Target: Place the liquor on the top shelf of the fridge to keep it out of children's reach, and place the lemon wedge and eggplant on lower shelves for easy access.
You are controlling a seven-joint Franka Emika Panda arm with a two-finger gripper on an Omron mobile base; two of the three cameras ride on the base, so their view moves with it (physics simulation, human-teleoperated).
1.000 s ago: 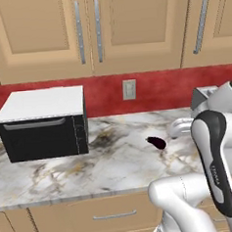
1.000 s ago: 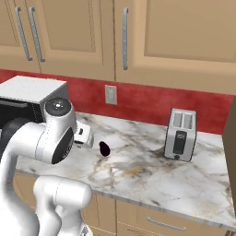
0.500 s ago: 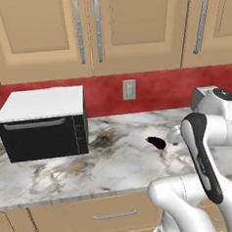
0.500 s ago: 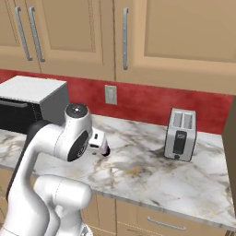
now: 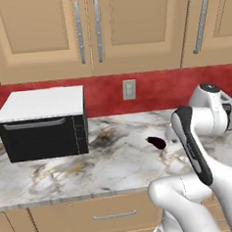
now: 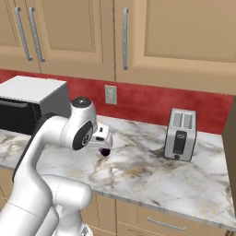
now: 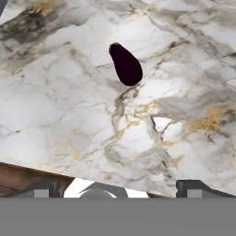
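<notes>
Marble counter [image 5: 68, 173] under tan cabinets carries the eggplant [image 7: 125, 64], lying free in the upper middle of the hand view, at centre right of the left base view. Above it the gripper [image 7: 117, 188] hangs spread wide and empty, likely lining up for a grasp.

Glossy purple-black eggplant [image 7: 125, 64] on white-grey, gold-veined marble counter [image 5: 68, 175]; black microwave [image 5: 42, 124], white top; red backsplash [image 5: 155, 88]; silver toaster [image 6: 180, 134].
</notes>
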